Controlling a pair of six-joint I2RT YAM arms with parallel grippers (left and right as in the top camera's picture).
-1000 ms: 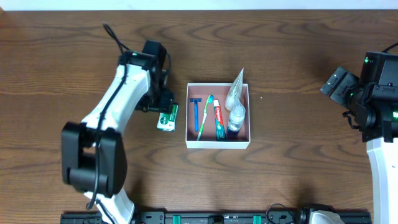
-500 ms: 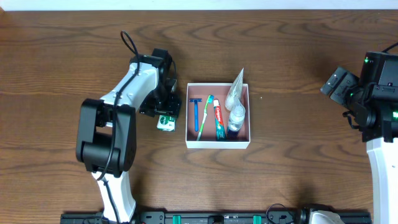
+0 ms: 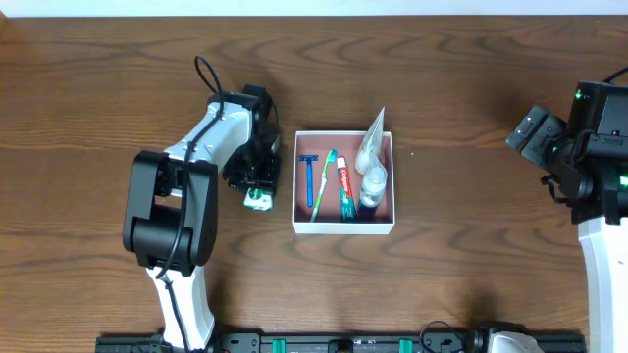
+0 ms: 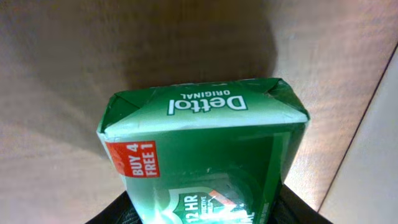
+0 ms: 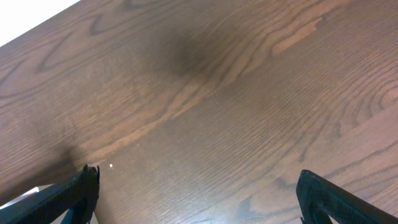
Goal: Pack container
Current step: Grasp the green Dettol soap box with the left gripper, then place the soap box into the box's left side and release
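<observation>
The container (image 3: 343, 226), a small square box with white walls and a pink-brown inside, sits mid-table. In it lie a blue razor (image 3: 309, 181), a toothbrush (image 3: 325, 182), a toothpaste tube (image 3: 346, 191) and a clear bag with a small bottle (image 3: 372, 172). My left gripper (image 3: 257, 186) is shut on a green Dettol soap box (image 3: 258, 199) just left of the container; the box fills the left wrist view (image 4: 205, 149), with the container's wall (image 4: 373, 155) at the right edge. My right gripper (image 5: 196, 199) is open and empty over bare wood at the far right (image 3: 549, 147).
The dark wooden table (image 3: 471, 78) spreads all round the container. The left arm's base stands at the front left (image 3: 167, 245). A black rail runs along the table's front edge (image 3: 343, 343).
My left gripper has come down onto the soap box and closed on it, ending close to the container's left wall. The right arm has not moved.
</observation>
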